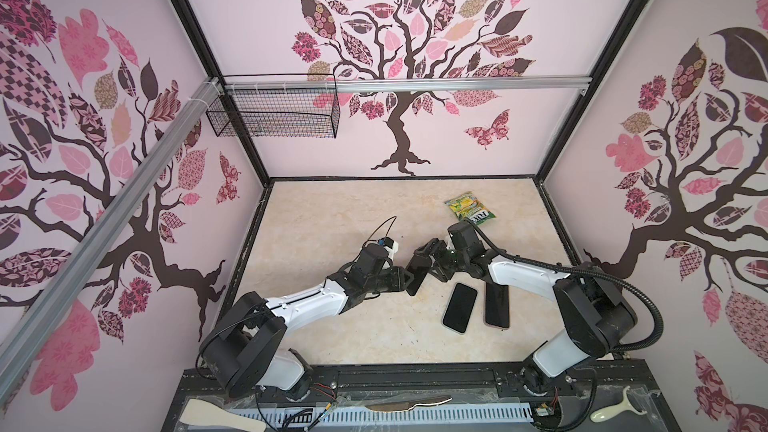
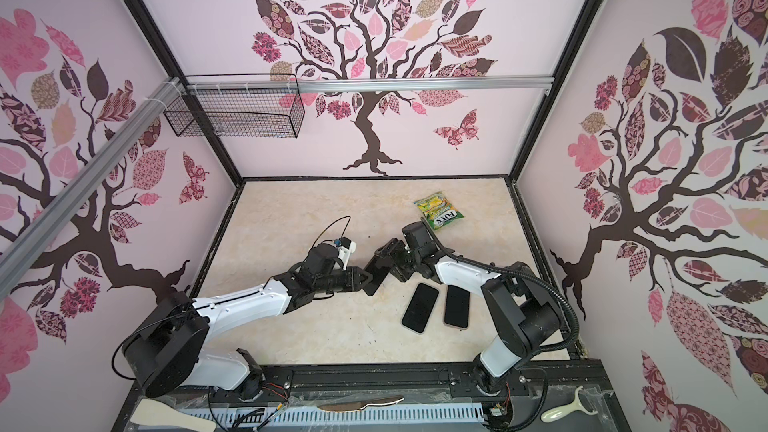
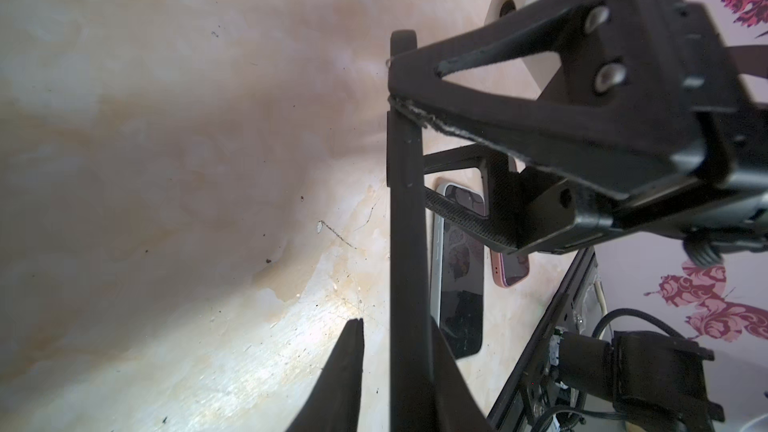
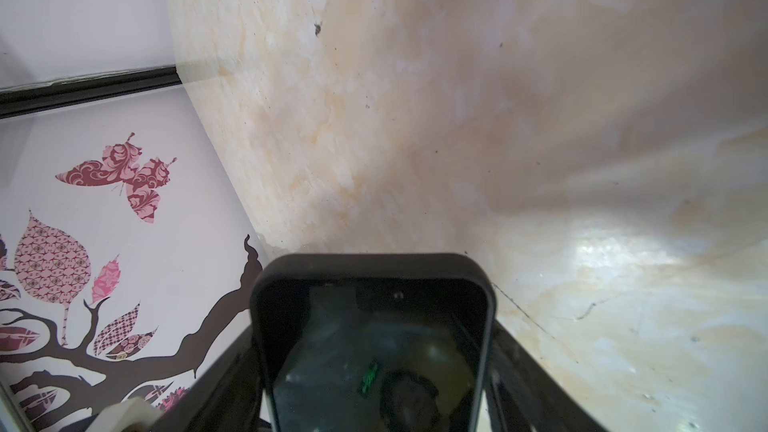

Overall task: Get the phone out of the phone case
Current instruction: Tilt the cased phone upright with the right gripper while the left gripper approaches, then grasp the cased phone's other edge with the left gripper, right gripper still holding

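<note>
left of the white-edged phone (image 1: 460, 308) and a little farther from the robot's base, in both top views: a black phone case (image 1: 419, 273), tilted on edge over the table (image 1: 332, 218) between the two arms. clamped across its width by the right gripper (image 1: 432, 261), from the side nearer the white-edged phone. met on the far side by the left gripper (image 1: 406, 283). flat on the table just right of the white-edged phone, not touching it: a pink-edged phone (image 1: 497, 305). well beyond the white-edged phone, toward the back wall: a green fox's candy bag (image 1: 469, 207).

from the left wrist: phone case seen edge-on, in front of the white-edged phone and hiding part of it. straddled by the left fingers (image 3: 347, 376), jaws apart, with a strip of table showing between one finger and the case. pinched on both long sides by the right gripper.

from the right wrist: phone (image 4: 374, 367) seated inside the case, dark screen toward the camera, case rim whole around its rounded end. pressed on both long sides by the right fingers (image 4: 513, 367).
</note>
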Motion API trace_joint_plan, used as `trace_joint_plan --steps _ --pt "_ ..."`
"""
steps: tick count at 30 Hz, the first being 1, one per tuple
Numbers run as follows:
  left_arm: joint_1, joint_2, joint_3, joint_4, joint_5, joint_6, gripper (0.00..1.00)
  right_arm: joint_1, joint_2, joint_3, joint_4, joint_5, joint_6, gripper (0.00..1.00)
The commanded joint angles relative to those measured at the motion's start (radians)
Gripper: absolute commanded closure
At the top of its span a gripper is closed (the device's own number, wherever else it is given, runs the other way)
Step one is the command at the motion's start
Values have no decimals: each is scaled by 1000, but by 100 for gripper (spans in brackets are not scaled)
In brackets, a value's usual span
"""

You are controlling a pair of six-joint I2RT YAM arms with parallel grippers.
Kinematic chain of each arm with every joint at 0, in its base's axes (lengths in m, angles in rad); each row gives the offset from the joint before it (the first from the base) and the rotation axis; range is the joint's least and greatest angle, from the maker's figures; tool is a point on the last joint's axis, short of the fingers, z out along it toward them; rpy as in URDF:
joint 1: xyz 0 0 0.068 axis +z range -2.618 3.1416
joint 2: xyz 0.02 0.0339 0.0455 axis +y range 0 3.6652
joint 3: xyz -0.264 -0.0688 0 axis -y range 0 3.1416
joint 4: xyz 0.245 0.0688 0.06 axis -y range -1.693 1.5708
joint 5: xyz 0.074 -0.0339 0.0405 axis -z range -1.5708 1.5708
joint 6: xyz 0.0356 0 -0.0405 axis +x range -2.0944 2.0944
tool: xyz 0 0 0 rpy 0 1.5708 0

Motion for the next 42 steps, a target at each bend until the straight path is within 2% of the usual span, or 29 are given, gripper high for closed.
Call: trace_joint_plan --steps 1,5,8,10,15,17,21,25,28,32,37,39,42 --pt "-6 7 19 16 1 15 80 -6 -62 -8 39 -8 34 53" --pt "-6 -11 30 -3 -25 29 89 -6 -65 0 9 4 4 53" --pt "-6 -18 52 -29 -35 39 100 -6 -70 1 3 16 -4 52" --pt "-6 -29 61 -38 -35 39 100 -6 -84 4 -12 34 -24 48" --pt "-6 -91 94 -107 -91 63 100 -6 -164 55 -143 166 -158 8" --pt "-7 -114 113 -133 -125 77 100 -6 -207 58 -165 234 -208 1" --pt "-6 -158 152 -176 -141 120 100 -6 -325 15 -116 349 -312 0" --pt "-6 -181 182 -210 -67 212 100 -6 -429 -51 -5 377 -463 1" --pt "-6 -216 191 -229 -48 249 100 -6 -480 -67 3 383 -583 0" --pt "-6 -282 173 -199 -4 291 100 -6 -553 -55 -61 333 -732 0" --pt "2 -332 238 -354 -41 282 100 -6 -689 -132 -10 186 -825 0" --pt "20 -369 206 -290 -17 211 100 -6 -731 -173 50 84 -856 0" --pt "47 -420 117 -96 30 123 100 -6 -751 -224 143 -2 -815 1"
